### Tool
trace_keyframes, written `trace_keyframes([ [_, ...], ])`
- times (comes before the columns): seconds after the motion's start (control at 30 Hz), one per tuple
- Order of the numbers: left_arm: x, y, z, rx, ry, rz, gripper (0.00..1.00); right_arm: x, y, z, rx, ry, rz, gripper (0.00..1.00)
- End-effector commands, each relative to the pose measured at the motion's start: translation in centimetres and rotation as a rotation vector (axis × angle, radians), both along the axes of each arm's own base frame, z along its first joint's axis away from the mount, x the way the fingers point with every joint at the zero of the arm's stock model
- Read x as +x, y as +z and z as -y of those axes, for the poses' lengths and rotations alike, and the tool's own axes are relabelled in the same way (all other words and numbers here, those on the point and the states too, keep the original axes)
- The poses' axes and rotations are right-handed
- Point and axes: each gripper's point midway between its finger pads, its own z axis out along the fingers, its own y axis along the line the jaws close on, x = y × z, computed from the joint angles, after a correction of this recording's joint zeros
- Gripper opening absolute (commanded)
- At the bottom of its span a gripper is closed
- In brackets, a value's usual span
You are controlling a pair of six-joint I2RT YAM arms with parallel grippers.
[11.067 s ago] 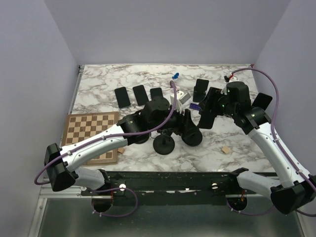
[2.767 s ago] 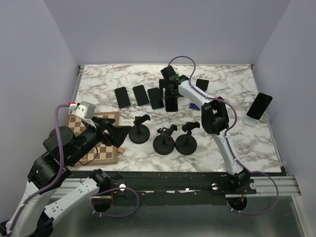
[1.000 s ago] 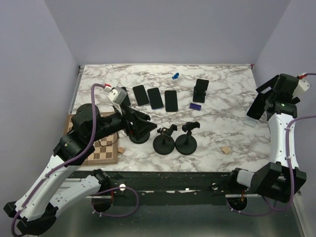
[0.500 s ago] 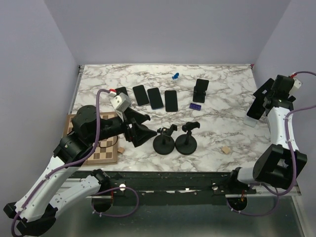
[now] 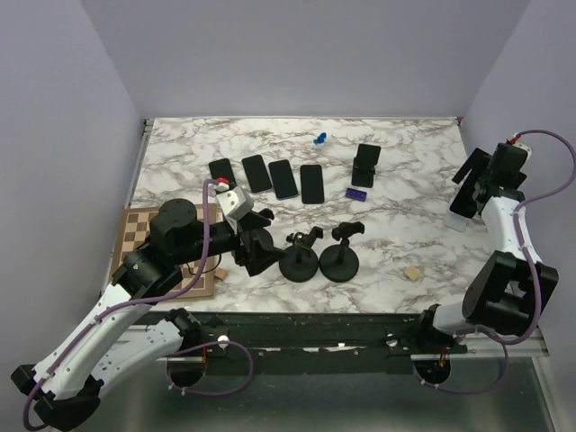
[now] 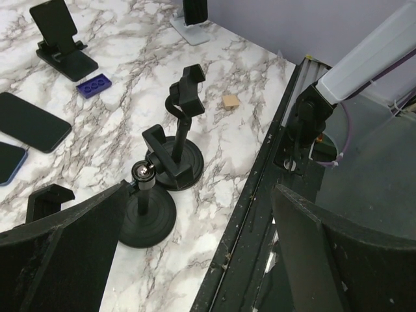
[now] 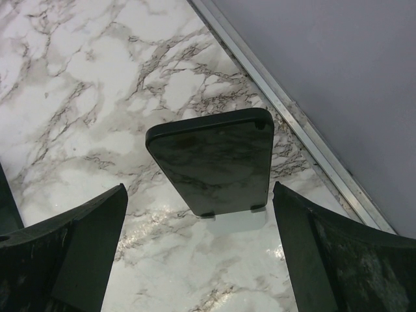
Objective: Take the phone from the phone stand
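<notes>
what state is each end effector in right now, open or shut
Left end effector: open, holding nothing.
Right end effector: open, empty; the phone sits ungripped on its stand.

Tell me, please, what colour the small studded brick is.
Blue; the brick shows best in the left wrist view.

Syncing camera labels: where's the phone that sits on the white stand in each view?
Top external: phone at the far right of the picture, about mid-height, partly hidden by the arm.
Left wrist: phone cut off by the top edge, just left of centre.
Right wrist: phone in the centre of the frame, leaning back.
Shared landmark: the white stand base beneath it.
</notes>
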Motion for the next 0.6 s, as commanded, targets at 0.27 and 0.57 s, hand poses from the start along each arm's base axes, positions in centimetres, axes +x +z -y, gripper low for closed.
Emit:
trace_keyframes([
  [0.27, -0.3, 0.8, -0.6, -0.007, 0.007, 0.077, 0.99, 0.9, -2.8, 0.8, -0.055, 0.063, -0.061, 0.99],
  [0.57, -0.5, 0.6, -0.4, -0.002, -0.004, 0.076, 0.99, 0.4, -2.6, 2.1, -0.074, 0.021, -0.081, 1.0],
])
